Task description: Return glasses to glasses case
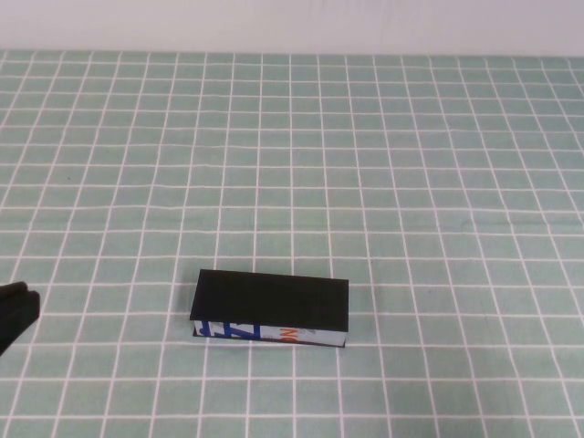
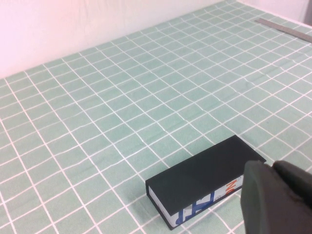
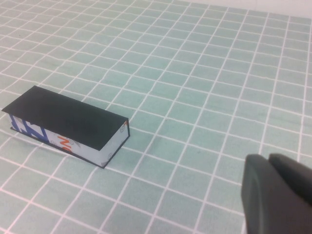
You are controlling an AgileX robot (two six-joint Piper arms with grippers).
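The glasses case (image 1: 271, 308) lies shut on the green checked cloth, black lid up, white printed side toward me. It also shows in the left wrist view (image 2: 204, 179) and the right wrist view (image 3: 68, 125). The glasses are not in view. My left gripper (image 1: 14, 310) sits at the left edge of the high view, well left of the case; in the left wrist view (image 2: 273, 168) its fingers are pressed together and empty. My right gripper (image 3: 269, 161) is out of the high view; its fingers are together and empty, away from the case.
The green checked cloth (image 1: 383, 182) covers the whole table up to the white wall at the back. A grey strip (image 2: 287, 30) lies at the cloth's far edge in the left wrist view.
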